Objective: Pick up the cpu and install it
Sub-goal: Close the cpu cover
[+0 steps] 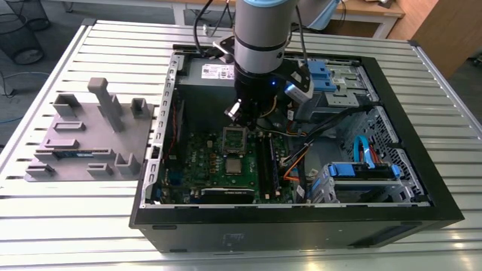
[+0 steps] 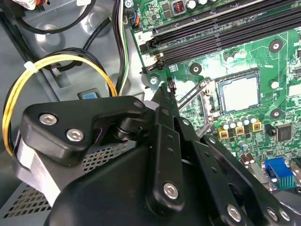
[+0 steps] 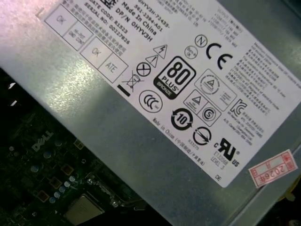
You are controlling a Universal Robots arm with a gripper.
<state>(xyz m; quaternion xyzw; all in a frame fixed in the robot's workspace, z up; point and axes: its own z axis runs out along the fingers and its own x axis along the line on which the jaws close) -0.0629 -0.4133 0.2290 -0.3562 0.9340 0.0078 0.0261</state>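
1. The gripper (image 1: 239, 113) is hanging inside an open computer case (image 1: 421, 186) that is lying on its side on the slatted metal worktop (image 1: 75, 226), with the arm reaching down from above.
2. In the exterior view the gripper is sitting just above the motherboard (image 1: 218, 175), over the socket frame (image 1: 235, 140), close to the silver power supply (image 1: 214, 70) at the far wall of the case.
3. In the second wrist view the gripper's (image 2: 170, 87) black linkage is taking up the foreground and the fingers (image 2: 164, 96) are appearing drawn close together at their tip; nothing is pinched between them.
4. The cpu (image 2: 240, 92) is sitting flat in its socket on the green board in the second wrist view, apart from the fingertip and framed by the opened metal latch.
5. In the first wrist view the cpu (image 3: 83, 209) is showing as a pale square at the edge of the dark board, beside the labelled face of the power supply (image 3: 141, 94).
6. In the exterior view the cpu is showing as a small square silver chip (image 1: 234, 165) on the board nearer the camera than the socket frame.
7. The black memory slots (image 2: 221, 33) are running alongside the socket, and a yellow cable (image 2: 56, 63) is looping over the case floor.
8. A grey tray (image 1: 87, 135) with upright blocks is resting on the worktop at the exterior view's left, close beside the case, with a green memory stick (image 1: 75, 153) lying on it.
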